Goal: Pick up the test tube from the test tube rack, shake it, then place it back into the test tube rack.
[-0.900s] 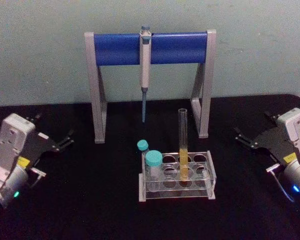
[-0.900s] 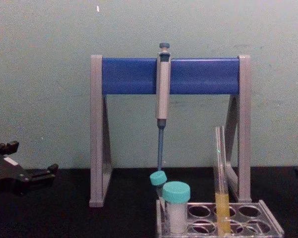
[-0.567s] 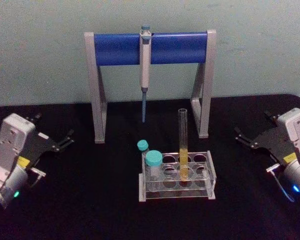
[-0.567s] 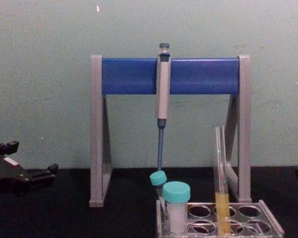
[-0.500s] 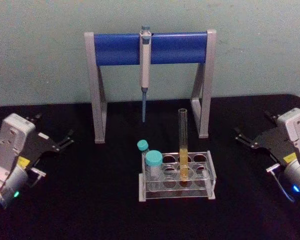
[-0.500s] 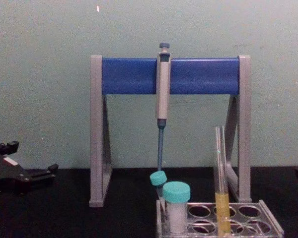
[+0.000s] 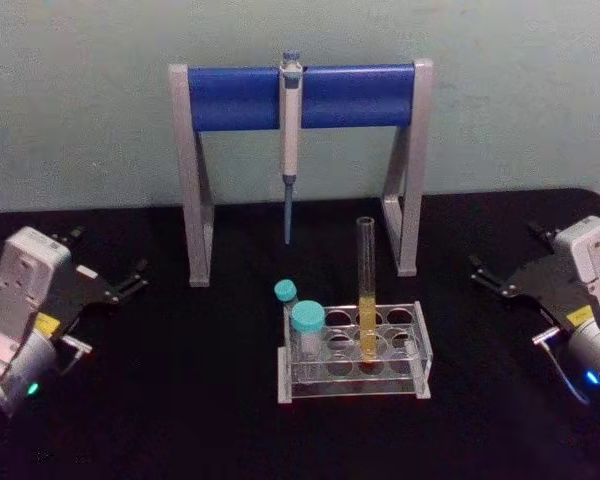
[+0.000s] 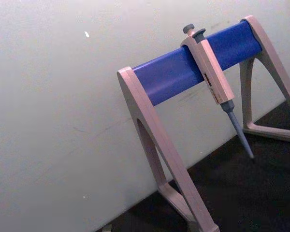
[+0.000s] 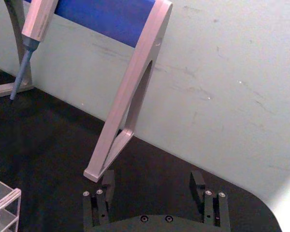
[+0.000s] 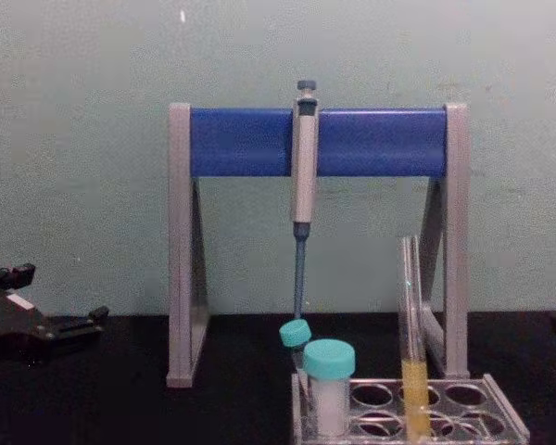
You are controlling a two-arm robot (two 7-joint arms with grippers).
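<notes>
Idling at the far left above the dark surface [image 7: 200,410] with the left gripper [image 7: 130,280], fingers apart and empty. Finding the test tube [image 7: 365,290] upright in a hole of the rack [image 7: 421,350], right of two capped tubes [image 7: 307,318], in front of the pipette stand [image 7: 235,98]. Waiting at the far right with the right gripper [image 7: 480,275], fingers likewise spread. Seeing no shift in either arm from a moment ago; means no reach begun, pick-up not yet started.

you've got a stand [image 7: 230,98] at the back of the black table [image 7: 180,400], close to the wall [image 7: 80,100], with a pipette [image 7: 290,120] hanging from its blue bar (tip down). in front, a capped tube [image 7: 307,322] stands upright, with a smaller one [image 7: 285,292] just behind.
</notes>
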